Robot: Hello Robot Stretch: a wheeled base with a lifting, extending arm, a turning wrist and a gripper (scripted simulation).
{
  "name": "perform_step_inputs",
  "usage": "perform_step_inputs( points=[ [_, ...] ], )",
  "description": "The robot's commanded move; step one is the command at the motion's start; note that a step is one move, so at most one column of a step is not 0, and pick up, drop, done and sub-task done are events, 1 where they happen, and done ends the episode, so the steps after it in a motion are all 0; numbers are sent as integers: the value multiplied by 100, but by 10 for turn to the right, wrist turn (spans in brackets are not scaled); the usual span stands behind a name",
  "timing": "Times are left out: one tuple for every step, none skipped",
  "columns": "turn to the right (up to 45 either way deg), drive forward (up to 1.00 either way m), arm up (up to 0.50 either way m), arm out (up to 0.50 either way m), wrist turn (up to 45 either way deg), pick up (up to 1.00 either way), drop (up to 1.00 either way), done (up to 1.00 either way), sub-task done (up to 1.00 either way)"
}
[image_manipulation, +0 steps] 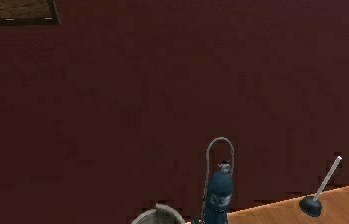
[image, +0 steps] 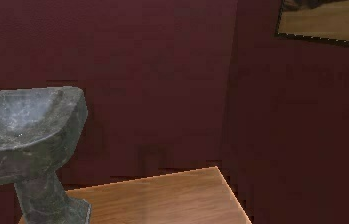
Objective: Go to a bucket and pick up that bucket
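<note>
Forward view's left is showing one grey stone pedestal sink [image: 27,130], standing on the wooden floor [image: 162,195] against the dark maroon wall [image: 152,70]. Sliding right, one framed picture [image: 322,22] is hanging high on the side wall, cut off by the top corner.

Over to the arm side view now: one framed picture [image_manipulation: 20,10] is sitting in the top left corner, perhaps the same one. Along the bottom edge, left of middle, one pale grey round rim [image_manipulation: 157,213] is peeking up. Only its top curve is showing, lighter along the lip and darker inside. That shape suits the bucket, but I cannot tell for sure. Just right of it one upright vacuum cleaner is standing up from the bottom edge, its bluish dark body below and its far end arching into a thin loop. Bare wall is behind it. Further right, one plunger [image_manipulation: 317,195] is resting on the floor, dark cup down, its pale handle leaning right.
</note>
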Motion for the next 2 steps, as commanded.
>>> perform_step_inputs(
  points=[
    [0, 0, 10, 0, 0, 0, 0, 0, 0],
    [0, 0, 0, 0, 0, 0, 0, 100, 0]
  ],
)
